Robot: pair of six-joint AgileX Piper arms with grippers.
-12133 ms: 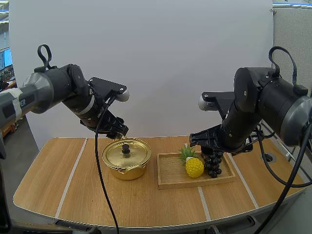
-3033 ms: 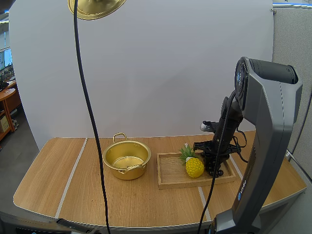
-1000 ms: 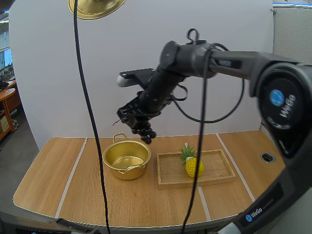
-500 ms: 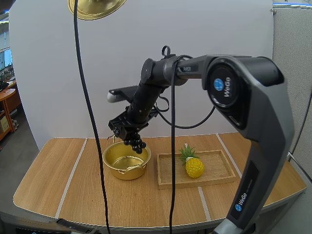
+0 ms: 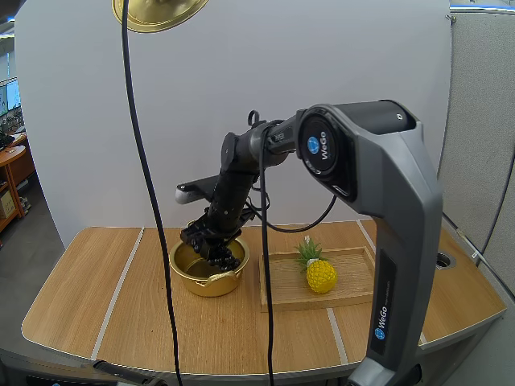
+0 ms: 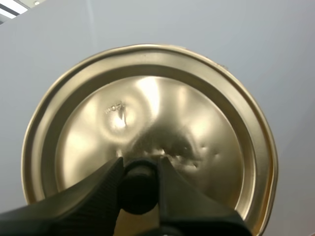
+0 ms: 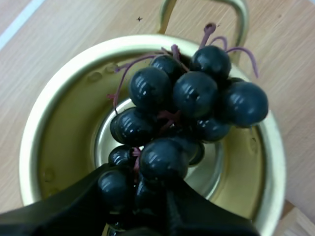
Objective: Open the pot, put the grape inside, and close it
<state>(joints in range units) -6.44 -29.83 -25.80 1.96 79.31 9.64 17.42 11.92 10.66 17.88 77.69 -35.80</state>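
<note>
Observer: The big grey right arm [image 5: 378,161] has swung across from the tray. Its right gripper [image 5: 211,241] has come down until the bunch of glossy black grapes [image 5: 224,258] dips below the pot's rim.

Trainee: So the putting-in is almost done?

Observer: It looks that way, but the bunch is not let go. In the right wrist view the black fingers [image 7: 74,206] are clamped on the lower grapes [image 7: 177,118]. Whether the bunch touches the pot's floor cannot be told.

Trainee: And the containers?

Observer: The shallow rectangular wooden tray [image 5: 358,291] now holds just the yellow toy pineapple [image 5: 321,275], since the grapes have left it. The round golden metal pot [image 5: 211,285] stands open on the wooden table [image 5: 96,305], beside the tray but apart from it, with nothing in it except the bunch. The round golden lid [image 5: 157,12] hangs high above the table. The left gripper [image 6: 139,169] is pinched on its black knob [image 6: 139,191].

Trainee: Then what remains?

Observer: Probably letting go, backing the arm out, and bringing the lid down.
</note>
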